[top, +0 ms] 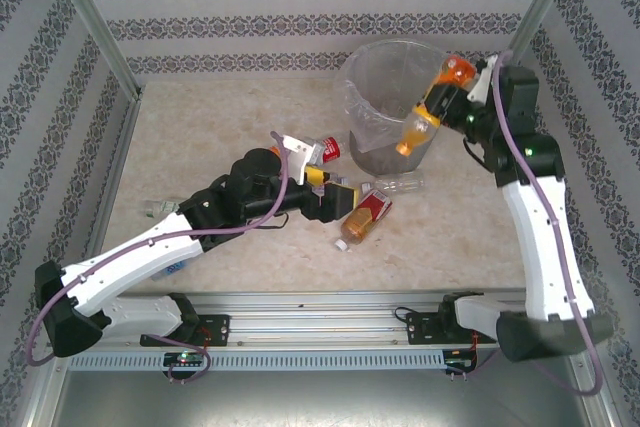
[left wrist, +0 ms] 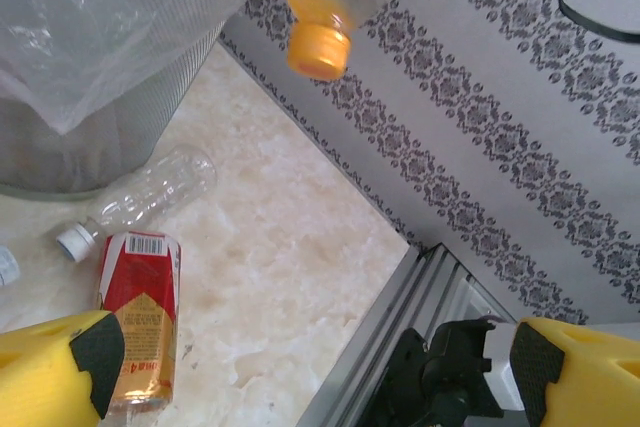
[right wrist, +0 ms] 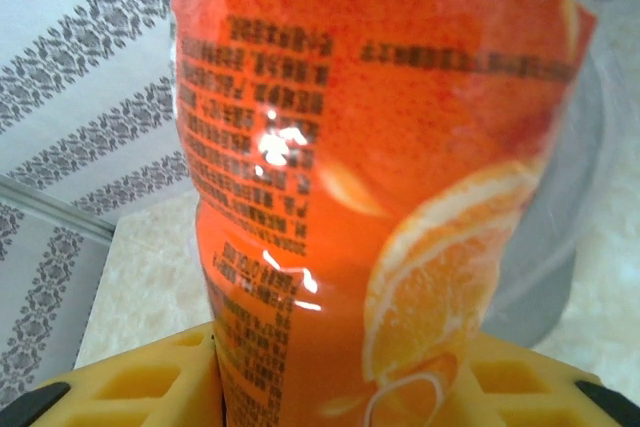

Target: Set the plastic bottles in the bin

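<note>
Left claw: the yellow-fingered left claw (left wrist: 310, 372) stands spread wide with nothing between its fingers. It hangs well above the pale marbled tabletop (top: 200, 137), probably so it can drop onto the next bottle.

Nearest target: the amber plastic bottle with a red label and white cap (left wrist: 138, 319) lies on its side just beside one yellow finger. It looks like the easiest pick, since it is flat and free of the others.

Other loose bottles: a clear, label-free plastic bottle with a white cap (left wrist: 140, 197) lies on its side near the foot of the bin. A small red-labelled bottle (top: 326, 149) lies close to the left wrist (too blurred to read its label). Both remain to be binned.

Bin: the round grey bucket lined with crinkly clear plastic (top: 385, 77) stands at the back of the tabletop, right of centre. It is within reach of both arms.

Bottle in hand: the plastic bottle with the orange fruit label and orange cap (top: 428, 112) is tilted cap-down over the bin's right rim. Its neck is still outside the opening, so it could fall outside if let go.

Right claw: the right claw (right wrist: 340, 392) is narrowed onto that bottle's middle, yellow fingers on both sides. It grips around the middle, which leaves the cap end free to lead into the bag.
</note>
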`<action>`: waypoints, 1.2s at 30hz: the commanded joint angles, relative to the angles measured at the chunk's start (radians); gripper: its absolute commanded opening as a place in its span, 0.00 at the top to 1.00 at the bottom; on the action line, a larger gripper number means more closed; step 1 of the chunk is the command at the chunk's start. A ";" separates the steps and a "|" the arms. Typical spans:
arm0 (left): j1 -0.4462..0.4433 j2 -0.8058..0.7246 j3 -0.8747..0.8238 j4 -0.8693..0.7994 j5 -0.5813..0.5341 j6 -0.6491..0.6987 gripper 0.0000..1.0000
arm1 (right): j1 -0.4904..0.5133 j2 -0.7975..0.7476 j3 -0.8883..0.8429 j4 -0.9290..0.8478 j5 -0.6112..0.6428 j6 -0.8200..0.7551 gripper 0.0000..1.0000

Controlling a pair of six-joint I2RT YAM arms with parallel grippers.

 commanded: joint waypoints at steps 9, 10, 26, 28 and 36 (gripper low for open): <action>0.015 -0.033 0.024 -0.042 -0.037 -0.001 0.00 | 0.011 0.369 0.404 -0.068 0.014 -0.060 0.53; 0.015 -0.034 0.025 -0.045 -0.039 -0.001 0.00 | 0.011 0.403 0.437 -0.077 0.015 -0.060 0.53; 0.013 -0.040 -0.005 -0.127 -0.048 0.022 0.00 | 0.020 0.725 0.647 -0.241 0.027 -0.079 0.50; 0.013 -0.044 -0.017 -0.128 -0.044 0.019 0.00 | 0.024 0.738 0.636 -0.249 0.034 -0.079 0.49; 0.013 -0.053 -0.041 -0.142 -0.037 0.015 0.00 | 0.031 0.783 0.662 -0.285 0.037 -0.079 0.34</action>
